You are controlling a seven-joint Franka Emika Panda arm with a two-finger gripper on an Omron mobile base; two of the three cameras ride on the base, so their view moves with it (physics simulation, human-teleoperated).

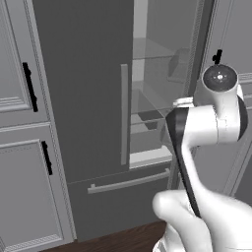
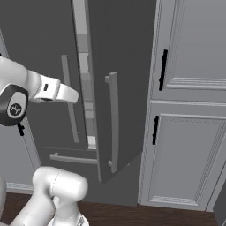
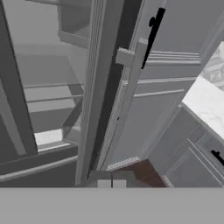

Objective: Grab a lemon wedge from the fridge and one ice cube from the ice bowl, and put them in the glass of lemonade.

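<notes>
Early stage, by the look of it. Fridge partly open: right door swung out at an angle, left door shut, pale interior showing through the gap. Nothing fetched so far as can be judged; wedge, ice and delivery to the glass all left to do.

Gripper at the door's inner edge, low in the hand view, fingers clenched together, nothing between them. Arm raised in front of the gap in the left base view, wrist reaching toward the opening in the right base view.

Contents of fridge: clear shelves stacked in the pale interior, a lit white ledge near the bottom of the gap. A darkish shape or two on the shelves, too faint to name. No yellow-green wedge made out anywhere inside; likely on a shelf hidden by the door or the arm, but cannot tell. Door bins in the hand view look bare as far as visible.

Bottom drawer closed. Panelled cabinets with black handles flanking both sides. Pale counter edge at the right of the hand view.

Next, presumably: door wider, then a reach in with fingers released.
</notes>
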